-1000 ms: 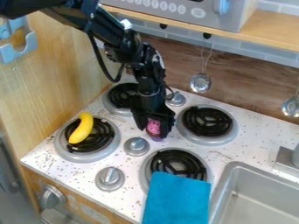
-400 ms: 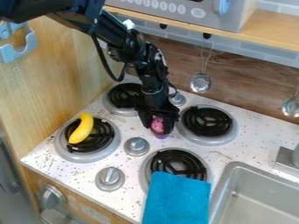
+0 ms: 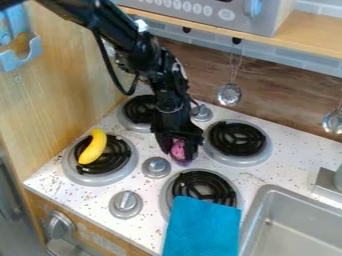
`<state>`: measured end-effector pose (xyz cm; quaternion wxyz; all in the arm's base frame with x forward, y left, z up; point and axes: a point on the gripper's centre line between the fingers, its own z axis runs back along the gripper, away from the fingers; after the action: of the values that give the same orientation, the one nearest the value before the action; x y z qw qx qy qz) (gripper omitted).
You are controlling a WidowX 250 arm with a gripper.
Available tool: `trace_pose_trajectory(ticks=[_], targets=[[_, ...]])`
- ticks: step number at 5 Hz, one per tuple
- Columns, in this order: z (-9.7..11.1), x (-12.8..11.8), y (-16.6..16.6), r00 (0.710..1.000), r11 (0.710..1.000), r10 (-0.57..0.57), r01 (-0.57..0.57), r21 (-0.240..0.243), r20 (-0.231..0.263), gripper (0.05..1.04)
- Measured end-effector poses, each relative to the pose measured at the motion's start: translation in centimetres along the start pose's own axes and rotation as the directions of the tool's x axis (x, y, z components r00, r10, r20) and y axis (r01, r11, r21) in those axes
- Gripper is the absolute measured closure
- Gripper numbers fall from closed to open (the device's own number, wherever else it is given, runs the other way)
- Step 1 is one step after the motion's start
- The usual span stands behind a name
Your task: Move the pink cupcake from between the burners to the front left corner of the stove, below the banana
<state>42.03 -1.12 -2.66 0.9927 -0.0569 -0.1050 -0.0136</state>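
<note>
Claw: the black claw [image 3: 179, 154] hangs down over the middle of the table, its fingers closed in on a toy.
Held thing: a rounded pink-and-purple toy [image 3: 178, 148] sits between the fingers, partly hidden by them, with its purple part lowest; whether it touches the table cannot be told.
Right of the claw: the far right burner [image 3: 237, 139], a black coil in a grey pan, lies just beside it.
Left and nearer: a grey knob [image 3: 156, 167], with a second knob [image 3: 125, 204] closer to the near edge.
Behind: a third knob [image 3: 201, 113] and the far left burner [image 3: 139, 109].
In front: the near right burner [image 3: 204, 184], its near part covered by a blue cloth [image 3: 202, 227].
Farther left: a yellow banana [image 3: 93, 146] lies across the near left burner [image 3: 119, 156].
Surface: a white, speckled table [image 3: 254, 172].
Near right: a grey sink [image 3: 294, 220] set into the table.
Back: two metal ladles, one left [image 3: 229, 95] and one right [image 3: 332, 122], hang before a brown wood-look panel [image 3: 280, 105].
Left side: a blue bracket [image 3: 13, 59] on a wooden wall [image 3: 70, 80].
</note>
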Motion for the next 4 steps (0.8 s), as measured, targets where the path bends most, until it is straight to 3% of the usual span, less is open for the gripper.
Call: trace_pose_trajectory(ticks=[1,2,4], targets=[[3.8,-1.4,-1.0,0.997,0.998,-0.043,0.046,-0.034,0.069,0.311],[5.1,-3.3,-1.0,0.996,0.997,-0.048,0.052,-0.056,0.079,0.311],[5.3,-6.9,1.6,0.998,0.997,0.016,-0.013,-0.071,0.053,0.311]])
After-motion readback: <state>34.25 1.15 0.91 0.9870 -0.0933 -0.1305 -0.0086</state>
